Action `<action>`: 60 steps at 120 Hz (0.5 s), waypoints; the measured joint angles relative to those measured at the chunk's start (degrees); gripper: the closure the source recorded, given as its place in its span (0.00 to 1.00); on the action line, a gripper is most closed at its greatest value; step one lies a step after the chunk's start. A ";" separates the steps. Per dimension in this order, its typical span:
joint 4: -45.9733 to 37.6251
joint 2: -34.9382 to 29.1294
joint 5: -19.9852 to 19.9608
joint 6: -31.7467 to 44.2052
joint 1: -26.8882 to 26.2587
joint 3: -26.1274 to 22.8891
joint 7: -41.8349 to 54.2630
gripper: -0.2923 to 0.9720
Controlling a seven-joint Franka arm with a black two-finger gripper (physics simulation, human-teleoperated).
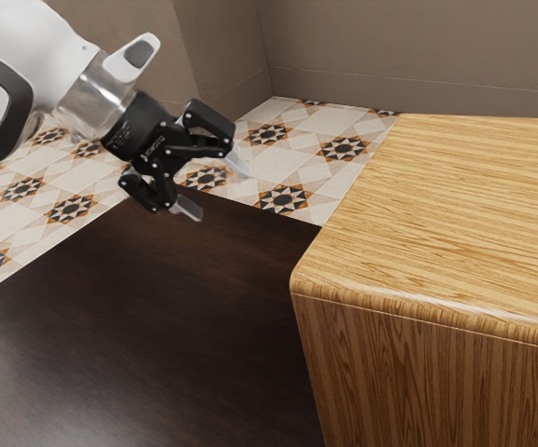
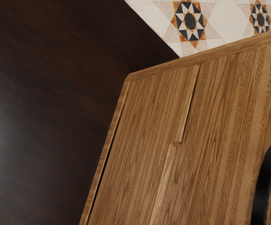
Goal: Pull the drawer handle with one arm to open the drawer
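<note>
The dark wooden surface point(image 1: 139, 335) spreads under the arm, with patterned floor tiles point(image 1: 288, 158) beyond it. A light oak cabinet point(image 1: 455, 214) stands on the surface, at about 4 o'clock from the end effector point(image 1: 218, 189) in the exterior view. The white arm point(image 1: 36, 56) reaches in from 10 o'clock. The black end effector hangs in the air, fingers spread apart, well apart from the cabinet and holding nothing. In the wrist view, the black drawer handle point(image 2: 266, 183) curves across the cabinet's grained front.
</note>
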 joint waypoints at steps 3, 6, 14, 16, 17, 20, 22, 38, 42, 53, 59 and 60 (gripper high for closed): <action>-0.29 -1.39 1.32 1.66 -2.01 0.56 0.66 0.23; -0.49 -2.53 2.40 3.21 -3.85 1.18 1.31 0.24; -1.42 -4.35 4.40 6.57 -7.42 2.87 2.93 0.24; -1.81 -4.55 4.76 7.27 -7.89 3.14 3.30 0.24; -1.96 -4.63 4.92 7.60 -8.07 3.24 3.48 0.24; -2.38 -4.79 5.34 8.52 -8.48 3.56 3.99 0.24; -2.70 -4.83 5.58 9.06 -8.64 3.74 4.30 0.24; -4.90 -4.85 6.66 12.08 -7.75 4.03 6.22 0.24; -5.29 -4.89 6.80 12.57 -6.93 3.87 6.59 0.24; -4.78 -4.93 7.13 13.65 -6.68 3.90 7.54 0.24; -3.70 -4.90 7.43 14.36 -8.25 4.61 8.00 0.24; -3.43 -4.90 7.48 14.47 -8.72 4.92 8.08 0.24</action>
